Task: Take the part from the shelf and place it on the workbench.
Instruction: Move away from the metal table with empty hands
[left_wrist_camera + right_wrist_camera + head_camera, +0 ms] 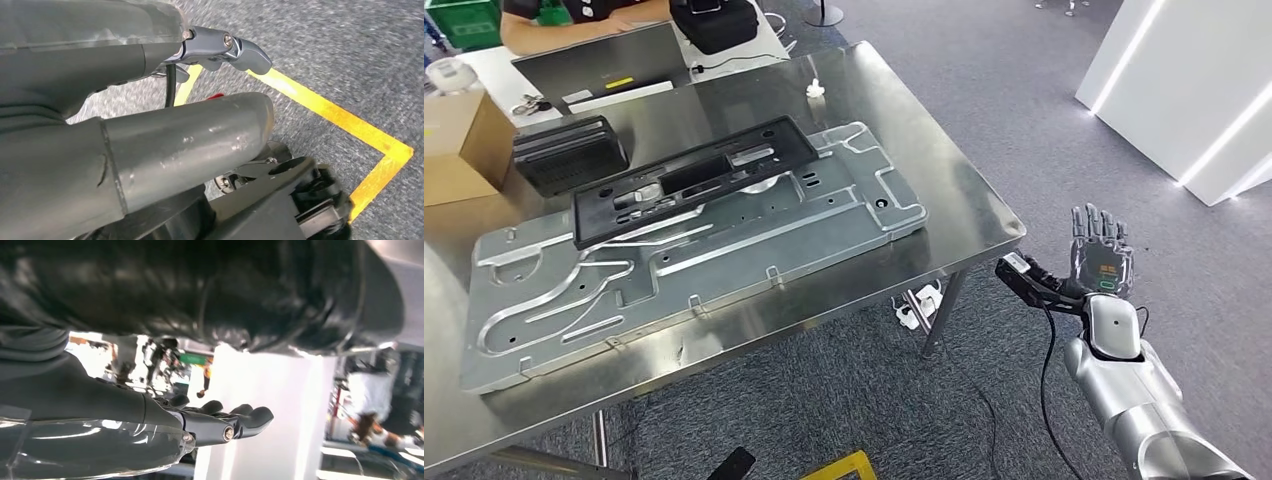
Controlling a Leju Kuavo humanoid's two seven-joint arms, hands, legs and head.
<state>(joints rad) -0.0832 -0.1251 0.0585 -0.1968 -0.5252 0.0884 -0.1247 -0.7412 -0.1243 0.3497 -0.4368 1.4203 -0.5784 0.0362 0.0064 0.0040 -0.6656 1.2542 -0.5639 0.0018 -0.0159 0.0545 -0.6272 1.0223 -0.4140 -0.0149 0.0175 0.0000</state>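
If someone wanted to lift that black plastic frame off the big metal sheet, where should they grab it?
Probably by a long edge of the black frame, coming from above. It lies flat and long on the metal plate, with open slots through its middle, so fingers could hook a rail there. The right hand is off beyond the table's corner, holding nothing.

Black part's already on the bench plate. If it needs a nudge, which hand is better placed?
Right, probably. The right hand is raised, open, beside the workbench corner. The left hand hangs over the floor.
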